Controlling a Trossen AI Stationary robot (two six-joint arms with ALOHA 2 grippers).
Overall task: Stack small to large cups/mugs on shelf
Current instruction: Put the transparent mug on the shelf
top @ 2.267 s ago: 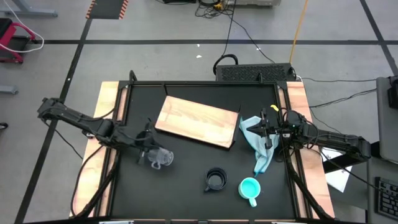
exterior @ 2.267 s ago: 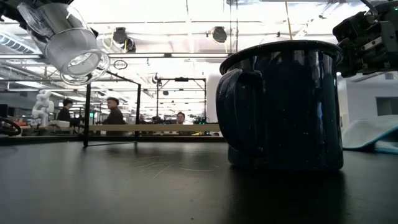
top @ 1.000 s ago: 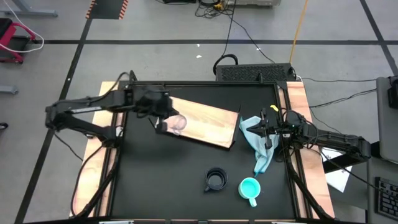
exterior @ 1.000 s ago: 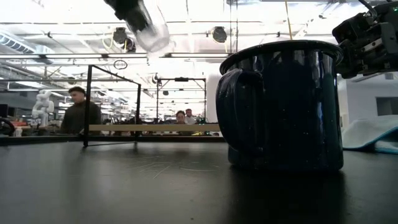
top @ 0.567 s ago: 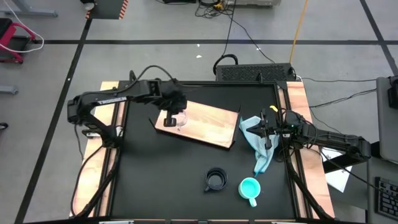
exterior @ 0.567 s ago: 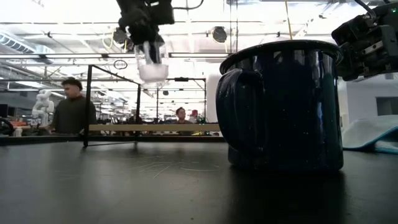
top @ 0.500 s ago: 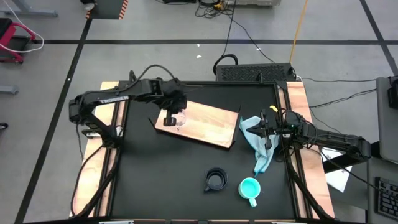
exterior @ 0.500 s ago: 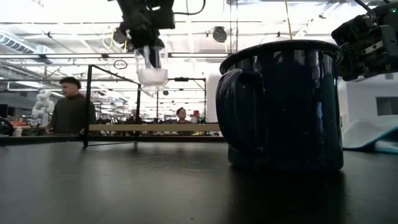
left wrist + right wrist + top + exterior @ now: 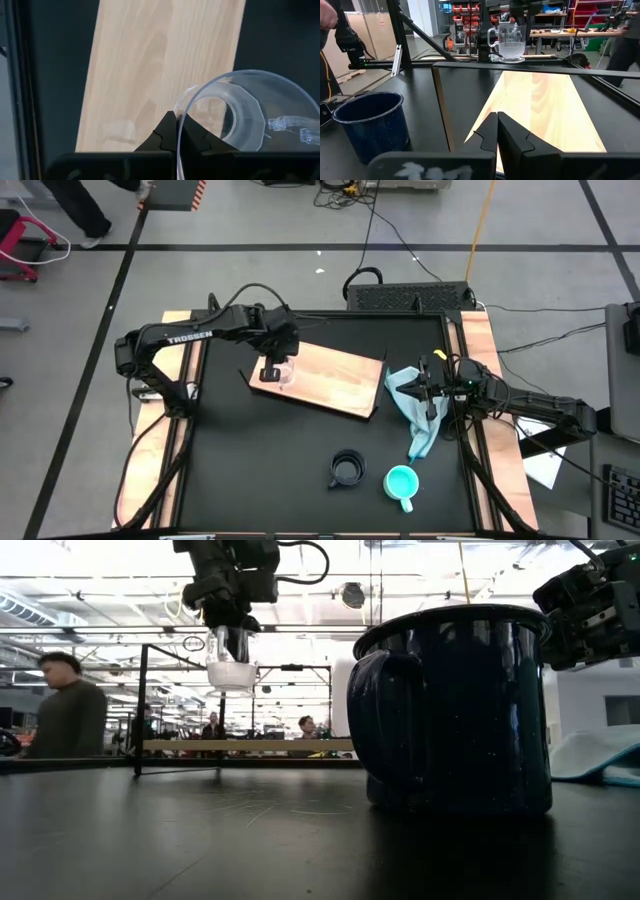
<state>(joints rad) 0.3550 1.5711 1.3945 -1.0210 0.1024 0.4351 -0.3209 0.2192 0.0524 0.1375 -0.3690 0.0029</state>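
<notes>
Currently, the small clear glass cup (image 9: 230, 665) is held upright by its rim in the left gripper (image 9: 272, 367), whose jaws are clamped on the glass wall, as the left wrist view shows. In the low view the cup hangs clearly above the shelf (image 9: 330, 378), over the board's left end, so it is judged not yet set down.

The shelf, a light-brown wooden board, lies toward the far edge of the tabletop (image 9: 270, 470) and carries nothing else. The black mug (image 9: 347, 468) stands near the front edge, with the turquoise mug (image 9: 401, 482) just beside it, toward the front right corner. Neither is touched.

The right gripper (image 9: 432, 388) waits at the right edge beside the pale blue cloth (image 9: 415, 412), its fingers together and empty.

The task is judged barely begun: the first cup remains to be placed, and both mugs are still to be brought.
</notes>
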